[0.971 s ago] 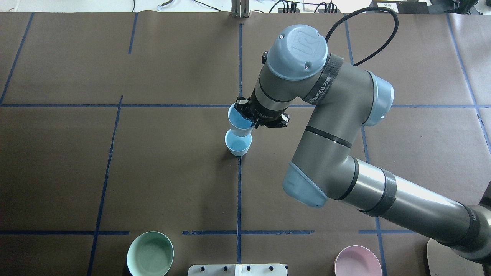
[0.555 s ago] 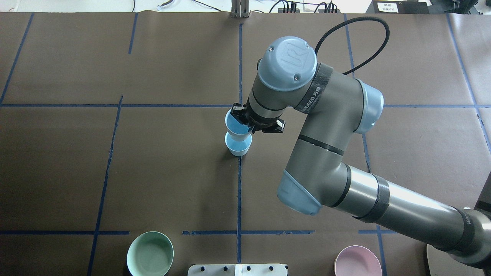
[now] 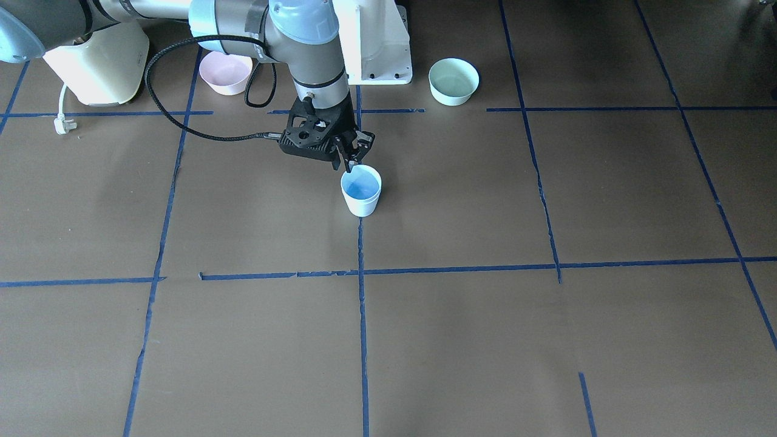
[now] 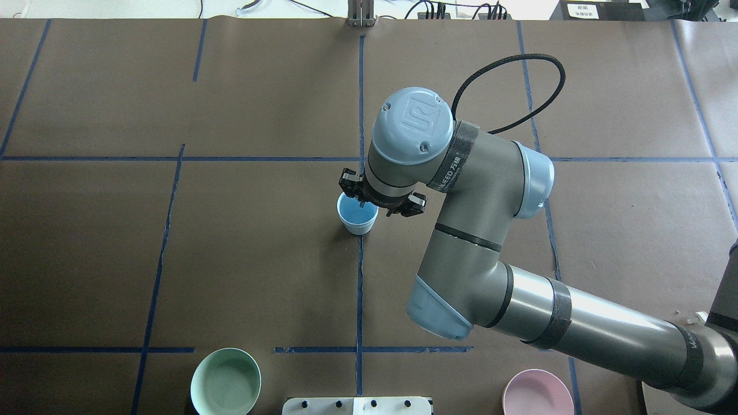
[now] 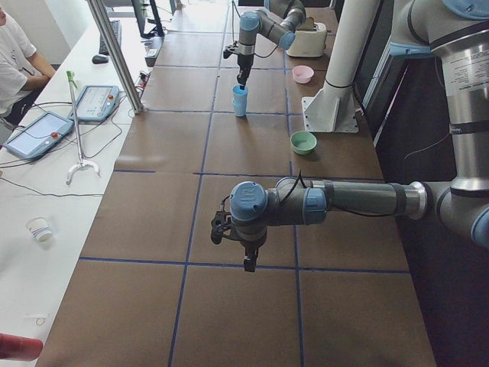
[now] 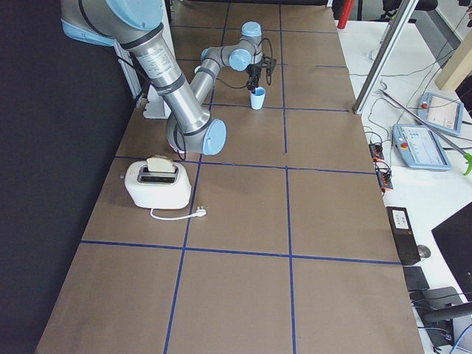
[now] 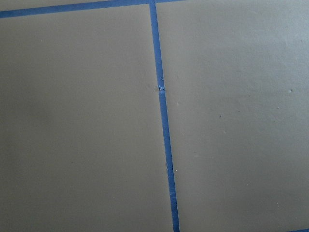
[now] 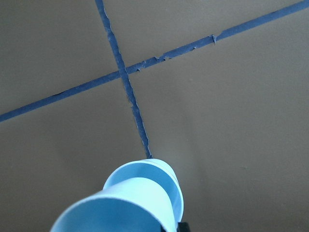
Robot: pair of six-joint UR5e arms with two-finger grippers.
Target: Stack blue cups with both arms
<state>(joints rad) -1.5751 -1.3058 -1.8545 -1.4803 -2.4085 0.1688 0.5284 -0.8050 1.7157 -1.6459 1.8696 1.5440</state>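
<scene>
My right gripper (image 4: 362,203) is open at the rim of a pale blue cup (image 3: 362,193) at the table's middle, on the blue centre line. In the overhead view the two blue cups (image 4: 357,216) line up as one. The right wrist view shows that cup (image 8: 120,212) near the camera and set into the other cup (image 8: 166,181), whose rim shows just behind it. The exterior left view shows them as one taller stack (image 5: 240,99). My left gripper (image 5: 246,264) hangs over bare table far from the cups; I cannot tell whether it is open or shut.
A mint-green bowl (image 4: 225,381) and a pale pink bowl (image 4: 537,393) sit near the robot's edge, either side of the white pedestal (image 3: 376,42). A cream toaster (image 3: 97,54) with a loose plug stands beyond the pink bowl.
My right gripper has carried the held cup toward the robot and down. That cup went from behind and above the standing cup to sitting in line with it.
</scene>
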